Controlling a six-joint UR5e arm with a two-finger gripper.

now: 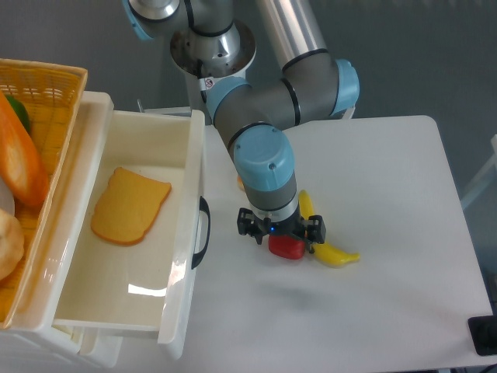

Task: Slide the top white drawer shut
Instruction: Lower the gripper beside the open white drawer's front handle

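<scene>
The top white drawer (186, 311) stands pulled far out at the left, its black arched handle (203, 232) facing right. A slice of toast (130, 205) lies inside it. My gripper (279, 235) points straight down a short way right of the handle, apart from it, hovering over the near edge of a red pepper (289, 248). The black fingers show below the blue wrist, wide open.
A yellow banana (328, 251) lies just right of the pepper. A yellow wicker basket (46, 85) with food sits on top of the unit at the far left. The lower drawer's edge (97, 347) peeks out beneath the top one.
</scene>
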